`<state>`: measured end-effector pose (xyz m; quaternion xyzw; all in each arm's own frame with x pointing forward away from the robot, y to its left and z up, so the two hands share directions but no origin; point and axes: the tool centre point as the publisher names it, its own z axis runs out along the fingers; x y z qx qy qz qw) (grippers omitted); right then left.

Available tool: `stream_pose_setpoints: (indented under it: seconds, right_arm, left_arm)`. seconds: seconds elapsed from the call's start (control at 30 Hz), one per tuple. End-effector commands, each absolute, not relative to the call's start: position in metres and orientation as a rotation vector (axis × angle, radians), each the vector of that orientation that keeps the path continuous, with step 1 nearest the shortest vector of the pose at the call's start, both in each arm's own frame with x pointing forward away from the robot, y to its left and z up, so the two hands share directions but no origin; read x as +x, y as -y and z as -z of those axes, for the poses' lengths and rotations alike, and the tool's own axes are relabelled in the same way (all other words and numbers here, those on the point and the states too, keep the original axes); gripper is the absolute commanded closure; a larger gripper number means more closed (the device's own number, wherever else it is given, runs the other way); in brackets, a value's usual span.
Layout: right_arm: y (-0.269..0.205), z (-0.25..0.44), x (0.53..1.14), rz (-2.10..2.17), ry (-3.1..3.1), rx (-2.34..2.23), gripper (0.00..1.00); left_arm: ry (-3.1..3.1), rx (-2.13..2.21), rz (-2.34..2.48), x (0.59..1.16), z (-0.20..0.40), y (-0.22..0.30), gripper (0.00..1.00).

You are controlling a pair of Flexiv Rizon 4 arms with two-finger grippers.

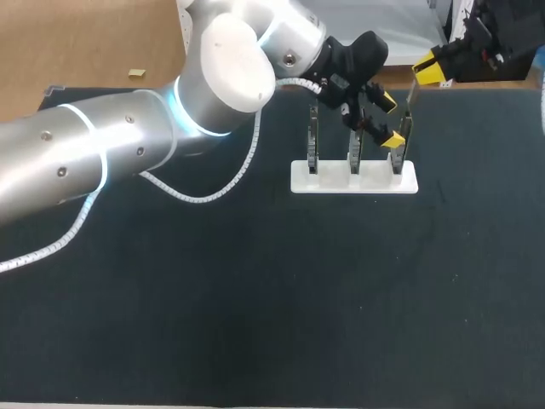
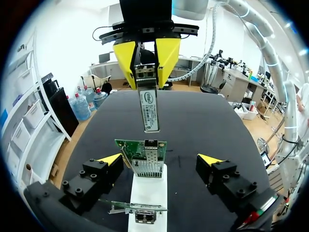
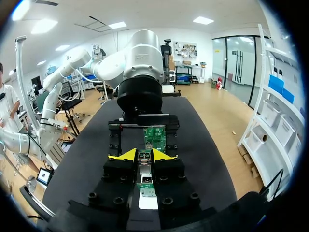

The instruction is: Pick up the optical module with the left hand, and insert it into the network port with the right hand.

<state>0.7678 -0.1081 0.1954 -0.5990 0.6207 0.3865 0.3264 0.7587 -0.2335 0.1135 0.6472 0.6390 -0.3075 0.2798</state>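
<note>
Status: past pickup and handover by the look of it, short of insertion. Grips optical module in right gripper, yellow fingers closed on its upper end from two sides, body hanging straight down. Hangs just above network port of upright green card, roughly in line w/ the opening but clearly apart from it, so not seated yet. Card location: right end of white stand, toward far edge of bench, right of middle. As for left gripper: wide open, nothing held, one finger either side of card and stand, no contact visible. Reads as pickup side of job done, module not w/ that gripper. Left to do, as a judgement: fine-align module tip w/ port, bring it down, push till fully home, then let go w/ right gripper and back off. Can't tell from these views whether module's orientation matches port's keying; too small. Approx. two thirds through, w/ the delicate part outstanding.
</note>
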Motion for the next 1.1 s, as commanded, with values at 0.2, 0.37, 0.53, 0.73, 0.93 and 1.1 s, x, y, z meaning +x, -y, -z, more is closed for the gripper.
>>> stream_pose_setpoints:
  seconds: [0.2, 0.37, 0.53, 0.73, 0.93, 1.1]
  right_arm:
    - [0.109, -0.191, 0.77, -1.019, -1.622, -1.576, 1.0]
    - [0.108, -0.188, 0.769, -1.023, -1.619, -1.592, 1.0]
    - [0.108, -0.184, 0.767, -1.004, -1.634, -1.613, 1.0]
    - [0.107, -0.182, 0.766, -1.002, -1.632, -1.623, 1.0]
    - [0.106, -0.183, 0.765, -0.995, -1.633, -1.622, 1.0]
    - [0.107, -0.181, 0.764, -0.994, -1.638, -1.62, 1.0]
  left_arm:
    - [-1.717, 1.742, 0.825, 0.761, -0.114, 0.235, 0.0]
    - [-1.717, 1.742, 0.825, 0.761, -0.114, 0.235, 0.0]
    - [-1.717, 1.742, 0.825, 0.761, -0.114, 0.235, 0.0]
    - [-1.717, 1.742, 0.825, 0.761, -0.114, 0.235, 0.0]
    - [-1.717, 1.742, 0.825, 0.761, -0.114, 0.235, 0.0]
    - [-1.717, 1.742, 0.825, 0.761, -0.114, 0.235, 0.0]
